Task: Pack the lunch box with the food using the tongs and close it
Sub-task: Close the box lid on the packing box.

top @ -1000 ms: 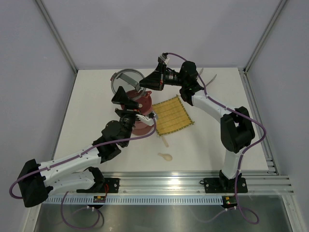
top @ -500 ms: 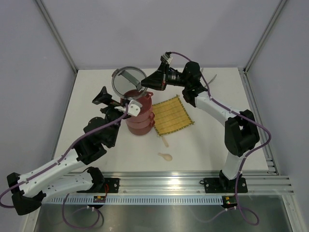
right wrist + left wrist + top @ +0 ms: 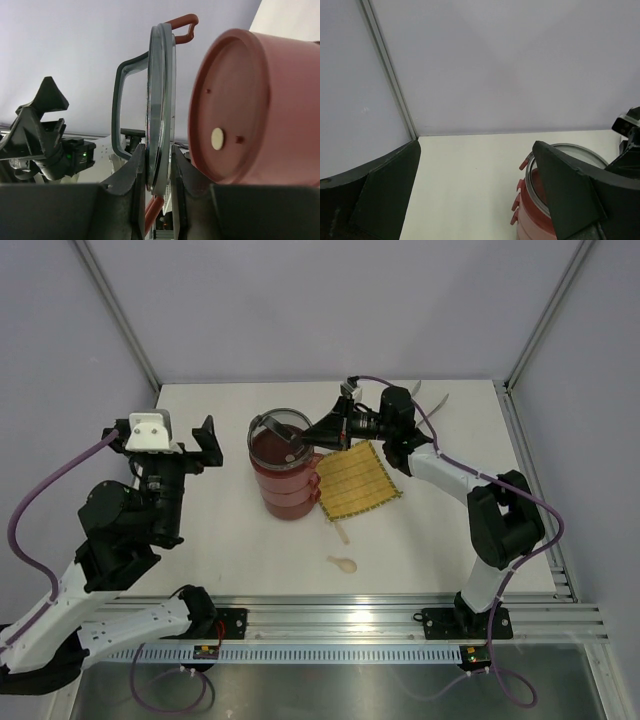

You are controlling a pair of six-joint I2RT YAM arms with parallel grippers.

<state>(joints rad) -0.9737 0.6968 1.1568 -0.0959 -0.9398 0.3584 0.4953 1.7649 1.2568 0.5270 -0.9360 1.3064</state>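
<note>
Grey see-through plastic is what the right gripper (image 3: 159, 167) has hold of: its two dark fingers (image 3: 136, 175) are drawn in narrow and pinch the rim of the round grey see-through top lid (image 3: 161, 95), with its dark handle (image 3: 118, 95) to one side and a red clip (image 3: 183, 22) at the far end. Beside it a gap shows before the flat top of the round dark-red stacked lunch box (image 3: 250, 105), so the lid is judged not yet seated. From above, the lid hangs over the stack (image 3: 290, 490), which stands on the white desk (image 3: 230, 550) a little left of centre; the gripper reaches in from two o'clock. To close well: centre the rim over the top tier, level it, lower it straight, and let go only once it rests all round. Yellow woven mat (image 3: 358, 480) lies at three o'clock of the stack, small cream spoon (image 3: 342, 563) at five o'clock. Left gripper (image 3: 476, 150), at nine o'clock and well apart, stands spread wide and empty.
</note>
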